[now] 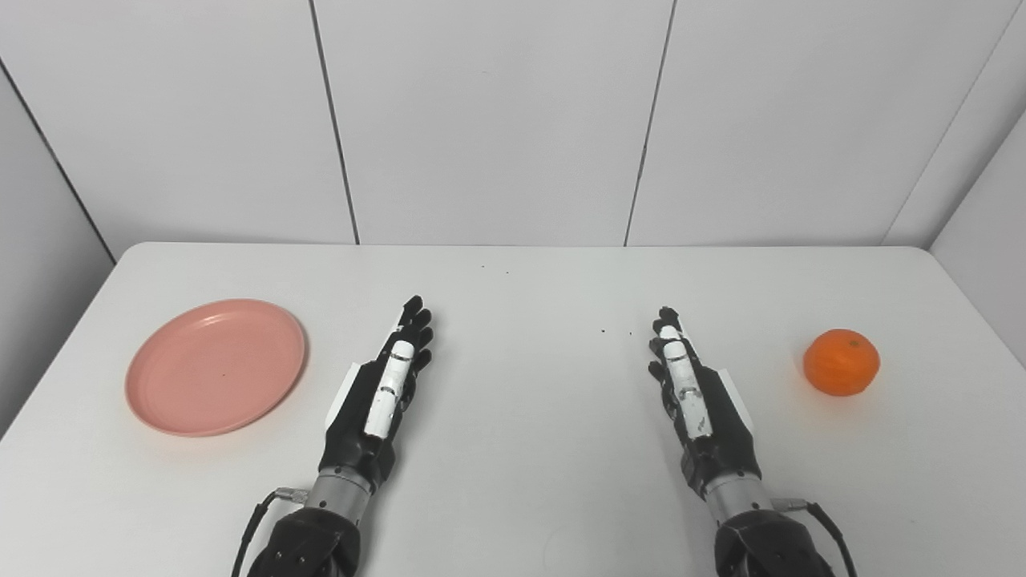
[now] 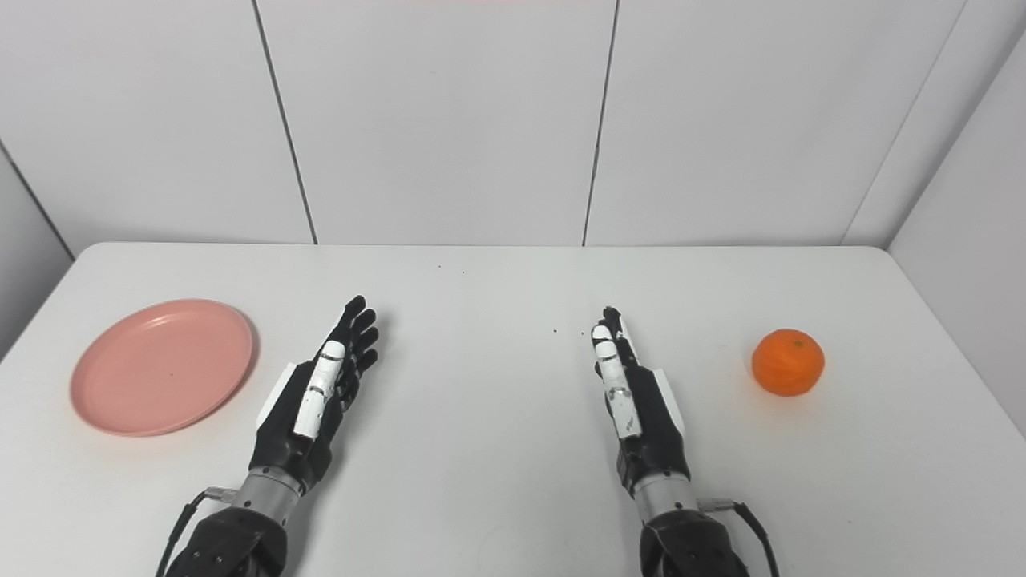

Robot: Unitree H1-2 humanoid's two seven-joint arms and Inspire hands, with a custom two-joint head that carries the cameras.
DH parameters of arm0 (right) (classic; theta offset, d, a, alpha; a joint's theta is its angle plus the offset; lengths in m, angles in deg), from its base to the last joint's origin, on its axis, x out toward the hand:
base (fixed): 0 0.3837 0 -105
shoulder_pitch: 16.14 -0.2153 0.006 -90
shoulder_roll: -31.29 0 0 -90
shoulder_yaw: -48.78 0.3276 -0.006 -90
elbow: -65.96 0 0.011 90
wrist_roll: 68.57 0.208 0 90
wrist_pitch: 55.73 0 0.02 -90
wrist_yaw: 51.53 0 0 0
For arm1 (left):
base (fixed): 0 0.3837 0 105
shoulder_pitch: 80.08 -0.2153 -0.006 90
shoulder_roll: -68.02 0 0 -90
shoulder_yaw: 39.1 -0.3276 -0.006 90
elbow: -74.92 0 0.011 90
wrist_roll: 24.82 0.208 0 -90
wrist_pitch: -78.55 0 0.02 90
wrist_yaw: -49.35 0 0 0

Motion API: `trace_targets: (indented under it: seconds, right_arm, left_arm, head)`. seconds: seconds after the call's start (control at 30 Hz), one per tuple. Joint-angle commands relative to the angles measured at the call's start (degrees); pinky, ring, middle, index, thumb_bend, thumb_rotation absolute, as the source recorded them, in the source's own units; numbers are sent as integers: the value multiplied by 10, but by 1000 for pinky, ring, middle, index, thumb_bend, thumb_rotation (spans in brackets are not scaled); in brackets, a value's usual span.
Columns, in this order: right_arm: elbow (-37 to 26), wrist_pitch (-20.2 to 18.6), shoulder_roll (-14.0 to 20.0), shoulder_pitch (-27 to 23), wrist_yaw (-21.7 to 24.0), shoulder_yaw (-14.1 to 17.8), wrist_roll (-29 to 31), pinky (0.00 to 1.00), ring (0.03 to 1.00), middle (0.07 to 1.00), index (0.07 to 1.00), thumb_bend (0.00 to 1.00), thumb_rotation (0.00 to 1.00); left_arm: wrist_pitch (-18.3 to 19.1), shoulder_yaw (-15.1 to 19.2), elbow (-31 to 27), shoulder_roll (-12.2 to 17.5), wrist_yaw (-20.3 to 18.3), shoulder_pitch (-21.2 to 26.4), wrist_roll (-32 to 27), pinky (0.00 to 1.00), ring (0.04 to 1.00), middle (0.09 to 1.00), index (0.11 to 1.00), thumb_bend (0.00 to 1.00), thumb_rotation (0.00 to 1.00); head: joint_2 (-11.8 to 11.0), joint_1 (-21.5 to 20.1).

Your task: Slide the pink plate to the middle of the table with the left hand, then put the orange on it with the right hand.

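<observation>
Both robot hands lie flat and empty on the white desk, the pink plate and the orange each out to one side.

Left eye view: the left robot hand (image 1: 383, 391) is stretched out with its fingers straight and a little apart, holding nothing; the pink plate (image 1: 216, 367) lies to its outer side, near but not touching. The right robot hand (image 1: 691, 390) is likewise extended, fingers close together and straight, nothing in its grasp; the orange (image 1: 842, 362) sits on the desk (image 1: 529, 336) to its outer side, apart from it. Right eye view: the same layout, with the left robot hand (image 2: 317, 391) beside the plate (image 2: 162, 366) without contact, and the right robot hand (image 2: 629, 393) open and clear of the orange (image 2: 788, 362). The desk between the two hands carries only a few dark specks.
</observation>
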Motion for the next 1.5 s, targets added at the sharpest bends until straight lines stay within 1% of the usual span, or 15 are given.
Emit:
trace_targets:
  seconds: [0.0,0.93,1.47]
  right_arm:
    - [-10,26,0,-16,3,2,2,1000,1000,1000,1000,227,1000]
    - [-12,21,-2,-16,1,3,4,1000,1000,1000,1000,232,1000]
    - [-13,21,0,-16,2,2,3,1000,1000,1000,1000,228,1000]
  left_arm:
    - [-12,-1,-17,-2,0,11,-1,1000,1000,1000,1000,396,1000]
    - [-15,1,-16,-3,0,11,-5,1000,1000,1000,1000,387,1000]
    - [-14,1,-15,-4,1,11,-4,1000,1000,1000,1000,400,1000]
  head:
    - [0,0]
    - [1,1]
    - [1,1]
